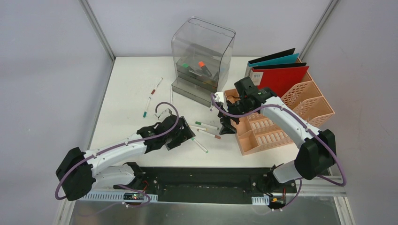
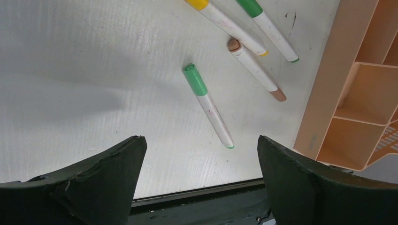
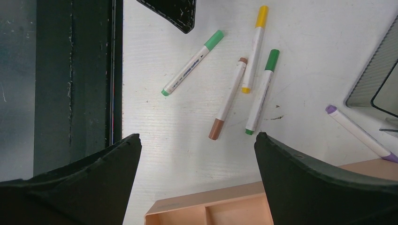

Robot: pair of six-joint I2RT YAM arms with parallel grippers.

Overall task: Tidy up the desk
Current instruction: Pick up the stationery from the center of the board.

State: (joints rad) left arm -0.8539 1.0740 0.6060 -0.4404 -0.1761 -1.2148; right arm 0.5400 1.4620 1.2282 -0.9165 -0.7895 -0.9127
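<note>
The desk holds a light-green marker, its barrel print unreadable.

Desk: white, matt top with fine ribbed grain; dark front edge, scuffed.
File rack: peach plastic, smooth, satin, lattice walls.
Drawer box, left of and behind file rack: clear grey plastic, glossy.
Markers, left of file rack: smooth white plastic barrels, faintly smudged.

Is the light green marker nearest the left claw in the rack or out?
Out: the marker lies flat on the desk, clear of the peach rack.
</note>
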